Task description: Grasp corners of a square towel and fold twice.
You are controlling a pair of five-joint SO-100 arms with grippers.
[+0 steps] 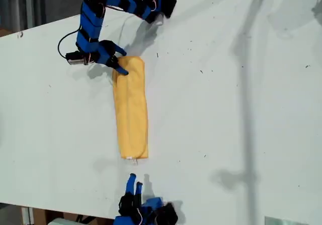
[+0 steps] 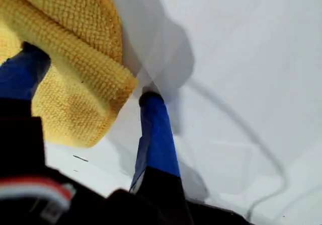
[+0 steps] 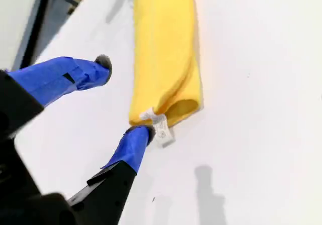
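Observation:
The yellow-orange towel (image 1: 131,109) lies folded into a long narrow strip on the white table (image 1: 226,109). My first gripper (image 1: 121,60) is open at the strip's far end, at the corner on the exterior view's left. In the first wrist view that rounded corner (image 2: 75,33) sits between the spread blue fingers (image 2: 157,134). My second gripper (image 1: 135,180) is open just short of the strip's near end, apart from the cloth. The second wrist view shows the towel (image 3: 163,44) with its small white tag (image 3: 161,127) right beside one fingertip (image 3: 138,137).
A black cable (image 1: 63,41) loops beside the first arm toward the exterior view's left. The table's front edge runs close behind the second arm's base (image 1: 146,212). Bare white tabletop with long shadows spreads to the exterior view's right.

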